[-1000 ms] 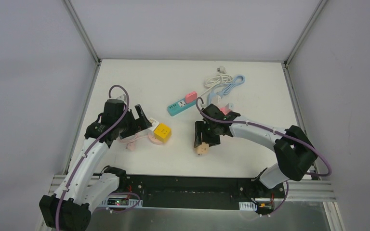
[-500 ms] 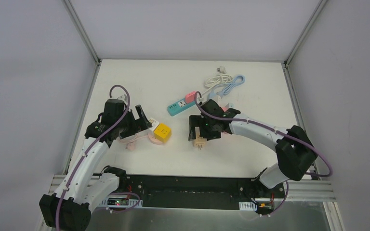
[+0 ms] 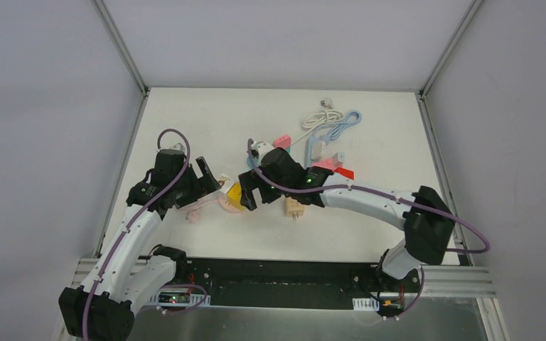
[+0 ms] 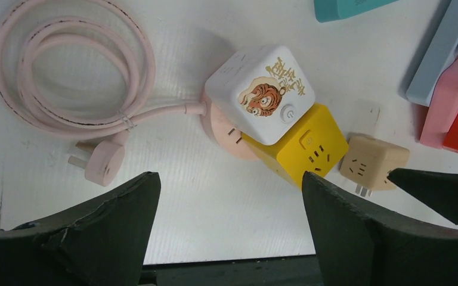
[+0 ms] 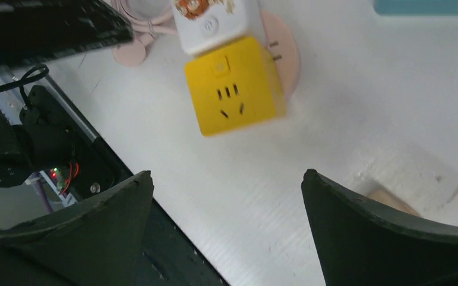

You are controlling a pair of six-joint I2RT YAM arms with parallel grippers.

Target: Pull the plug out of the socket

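Right end effector [image 5: 226, 177] moved left; white cube [image 4: 261, 94]: tiger, possibly Chinese script.

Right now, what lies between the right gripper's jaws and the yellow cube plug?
Only bare white table, in the right wrist view, between the open right gripper and the yellow cube plug. A beige cube adapter lies to one side.

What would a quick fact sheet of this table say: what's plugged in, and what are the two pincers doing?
Socket: pink round socket, its pink cord coiled beside it
On it: white tiger cube and yellow cube, side by side
Loose: beige adapter, beside the yellow cube
Left pincer: open, empty
Right pincer: open, above the yellow cube
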